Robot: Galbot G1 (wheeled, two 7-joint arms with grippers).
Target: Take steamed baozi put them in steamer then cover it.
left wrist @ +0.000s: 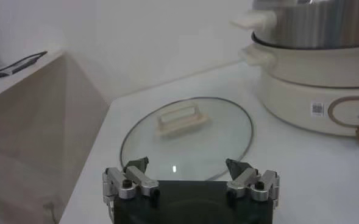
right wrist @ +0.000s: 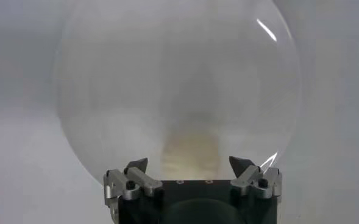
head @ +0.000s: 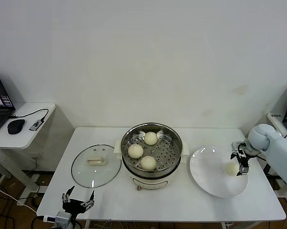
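With 3 baozi (head: 142, 150) in the steamer (head: 174, 138), the right gripper (head: 240, 162), jaws wide and apparently empty, straddles the last baozi (head: 231, 168) for pickup.

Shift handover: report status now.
Right gripper open over last baozi on plate. Left gripper open, parked near cover. Three in steamer.
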